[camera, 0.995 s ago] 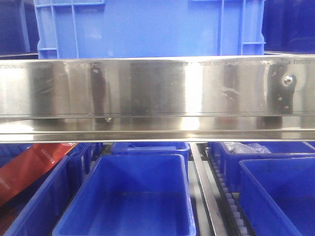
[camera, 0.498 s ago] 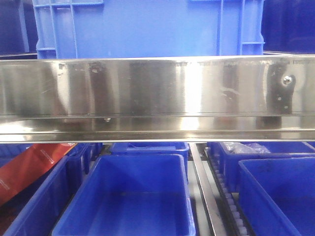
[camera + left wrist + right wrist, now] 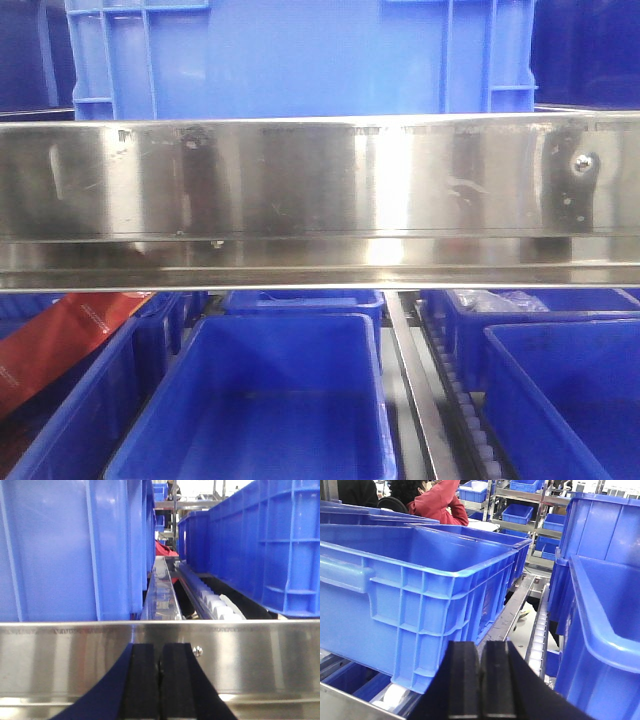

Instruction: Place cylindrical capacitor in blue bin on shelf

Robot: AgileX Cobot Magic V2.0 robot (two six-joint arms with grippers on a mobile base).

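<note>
Front view: the broad, reflective front rail of the shelf (image 3: 320, 190) spans the full width. A large blue crate (image 3: 300, 55) stands on the tier above it, at the rail's rear edge. Below the rail, on the lower tier, an empty blue bin (image 3: 255, 400) sits at the centre, with another blue bin (image 3: 570, 395) to its right across a steel divider and a white roller track (image 3: 470, 420). A further blue bin behind that one holds clear plastic wrapping (image 3: 500, 298). A red sheet (image 3: 60, 340) leans at the left edge of this tier. The cylindrical capacitor appears in none of the three views; its location cannot be told.

Left wrist view: the left gripper (image 3: 160, 680) faces the shelf's front rail, its two black pads pressed together with nothing between them. Beyond the rail, tall blue crates stand left (image 3: 70, 550) and right (image 3: 270, 545) of a steel divider and a roller track running away from the front edge.

Right wrist view: the right gripper (image 3: 481, 680) is above the shelf tier, pads likewise together and empty. A ribbed blue bin (image 3: 420, 595) lies to its left, a second blue bin (image 3: 605, 640) to its right, and a roller track (image 3: 537, 630) runs between them. A person in a red top (image 3: 437, 502) sits in the background, near further racks of blue bins.
</note>
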